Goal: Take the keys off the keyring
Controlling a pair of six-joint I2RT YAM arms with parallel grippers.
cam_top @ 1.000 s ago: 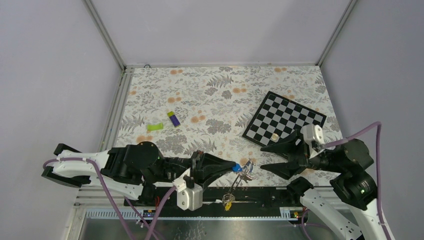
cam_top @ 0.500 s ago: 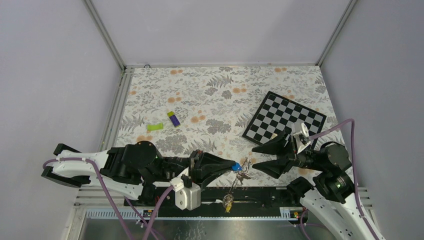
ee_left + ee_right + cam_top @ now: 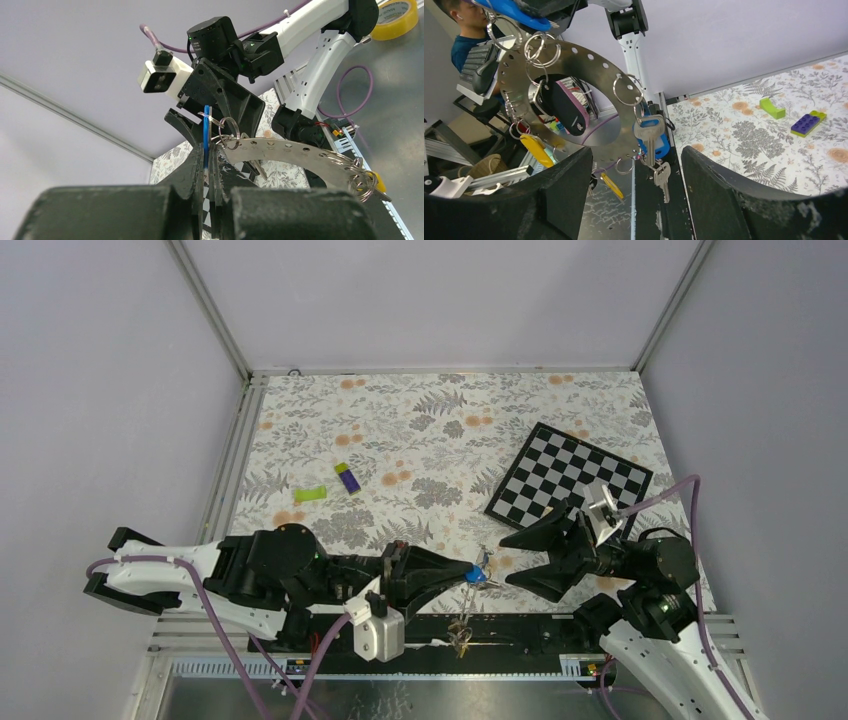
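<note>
My left gripper (image 3: 470,575) is shut on a blue key tag (image 3: 206,131), held edge-on between the jaws. The keyring (image 3: 591,60), a large flat grey ring with small holes, hangs from that tag over the table's near edge (image 3: 463,620). On it dangle silver keys (image 3: 649,134), yellow tags (image 3: 536,150) and a black fob (image 3: 566,107). My right gripper (image 3: 510,560) stands open just right of the ring, apart from it. In the right wrist view its fingers (image 3: 569,175) flank the two hanging silver keys without touching them.
A checkerboard (image 3: 570,478) lies at the right of the flowered table, beyond my right arm. A purple-and-green block (image 3: 348,478) and a green piece (image 3: 310,494) lie at mid-left. The black rail (image 3: 520,625) runs along the near edge.
My right gripper has moved left toward the keyring and its jaws have spread wider. The ring has swung slightly under the left gripper, which stayed in place.
</note>
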